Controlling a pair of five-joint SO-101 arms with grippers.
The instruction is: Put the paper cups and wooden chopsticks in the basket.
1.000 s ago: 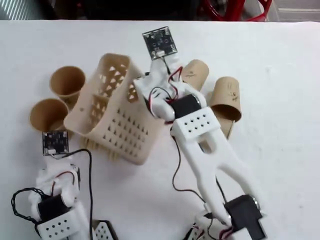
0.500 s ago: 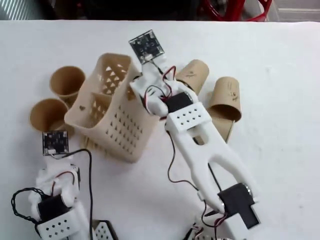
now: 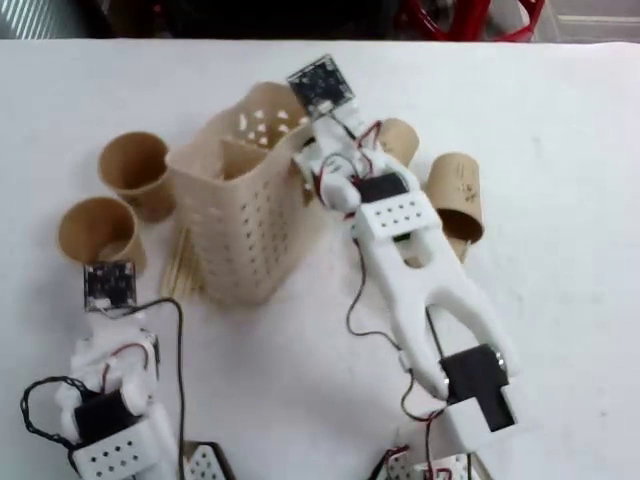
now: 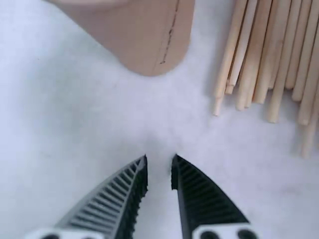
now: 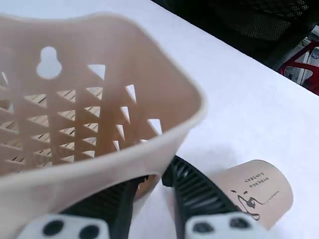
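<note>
The right gripper [image 5: 152, 177] clamps the 3 o'clock rim of the upright basket [image 3: 240, 225]; wooden chopsticks [image 3: 180, 268] lie at its 8 o'clock on the surface, long axis 12-to-6, nearest the empty, slightly parted left gripper [image 4: 159, 167]

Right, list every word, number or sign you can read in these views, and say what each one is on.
No text here can be read.
Paper cup lying on its side: dark print on its wall, too small and blurred to read.
Basket: no lettering, only cut-out holes.
Wooden chopsticks: no marks.
</note>
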